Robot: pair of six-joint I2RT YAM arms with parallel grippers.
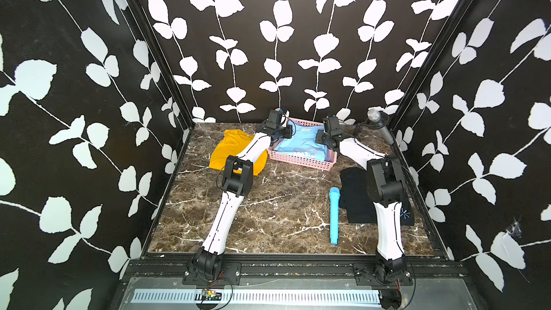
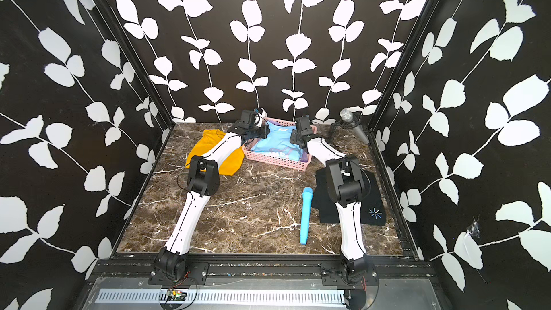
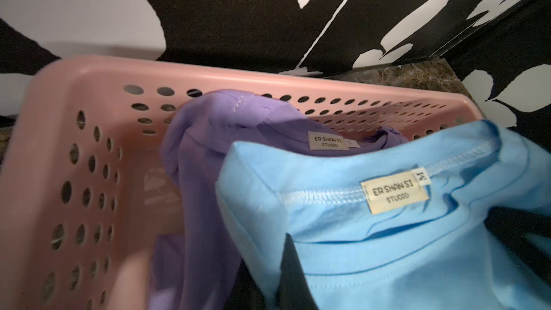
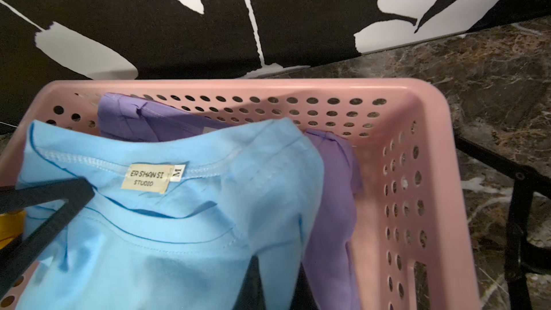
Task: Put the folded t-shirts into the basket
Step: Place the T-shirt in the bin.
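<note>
The pink basket (image 1: 301, 161) stands at the back middle of the table. A lilac t-shirt (image 3: 208, 132) lies inside it, with the light blue t-shirt (image 1: 299, 144) on top. My left gripper (image 3: 268, 287) is shut on the blue shirt's edge on one side of the collar. My right gripper (image 4: 278, 287) is shut on its edge on the other side. Both grippers sit over the basket in both top views. The mustard yellow t-shirt (image 1: 229, 147) lies left of the basket, partly under my left arm. On the right, the black t-shirt (image 1: 354, 198) is partly covered by my right arm.
A long light-blue toy microphone (image 1: 334, 216) lies on the marble table just left of the black shirt. A grey microphone on a small black stand (image 1: 378, 123) occupies the back right corner, close to the basket. Patterned walls enclose the table on three sides.
</note>
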